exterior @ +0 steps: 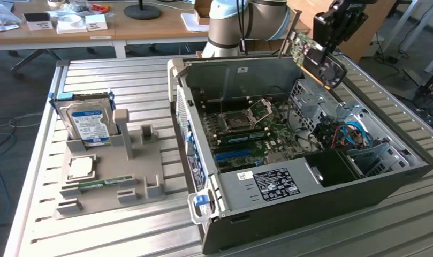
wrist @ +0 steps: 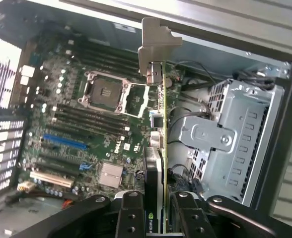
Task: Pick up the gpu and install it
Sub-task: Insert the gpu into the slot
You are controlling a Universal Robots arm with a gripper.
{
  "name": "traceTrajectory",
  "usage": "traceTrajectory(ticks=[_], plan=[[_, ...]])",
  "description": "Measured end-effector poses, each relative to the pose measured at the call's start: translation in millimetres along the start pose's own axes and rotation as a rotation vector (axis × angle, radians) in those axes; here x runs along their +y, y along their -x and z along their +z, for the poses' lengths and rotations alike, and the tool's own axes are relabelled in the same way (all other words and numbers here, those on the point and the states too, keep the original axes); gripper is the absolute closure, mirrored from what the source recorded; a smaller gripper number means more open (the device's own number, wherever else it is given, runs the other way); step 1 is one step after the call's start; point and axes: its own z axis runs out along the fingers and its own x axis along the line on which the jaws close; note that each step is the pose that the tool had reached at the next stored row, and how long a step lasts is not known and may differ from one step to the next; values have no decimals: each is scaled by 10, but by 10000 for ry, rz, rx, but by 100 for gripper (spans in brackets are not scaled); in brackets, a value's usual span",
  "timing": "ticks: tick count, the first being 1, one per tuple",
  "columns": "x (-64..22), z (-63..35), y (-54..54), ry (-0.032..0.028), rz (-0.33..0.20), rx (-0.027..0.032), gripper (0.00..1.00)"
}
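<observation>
Exterior view: slatted metal table [exterior: 116, 75], bkgd desks [exterior: 152, 28], gpu [exterior: 310, 53] aloft

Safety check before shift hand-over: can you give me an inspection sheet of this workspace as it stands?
Surface: slatted metal table, carrying a grey fixture tray and an open computer case.
Job's things: gpu held in the air over the case, not seated; motherboard below it.
Clutter: hard drive upright in the tray; processor chip and memory stick lying there.
Grippers: claw shut on the gpu's edge.
Cables: blue cables inside the case.
Surroundings: wooden desk with small boxes beyond the table.
</observation>
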Motion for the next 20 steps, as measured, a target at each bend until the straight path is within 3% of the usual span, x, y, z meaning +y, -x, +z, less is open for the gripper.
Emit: traceTrajectory(ticks=[20], plan=[[-1,10,0,-72,-3353,158,73]])
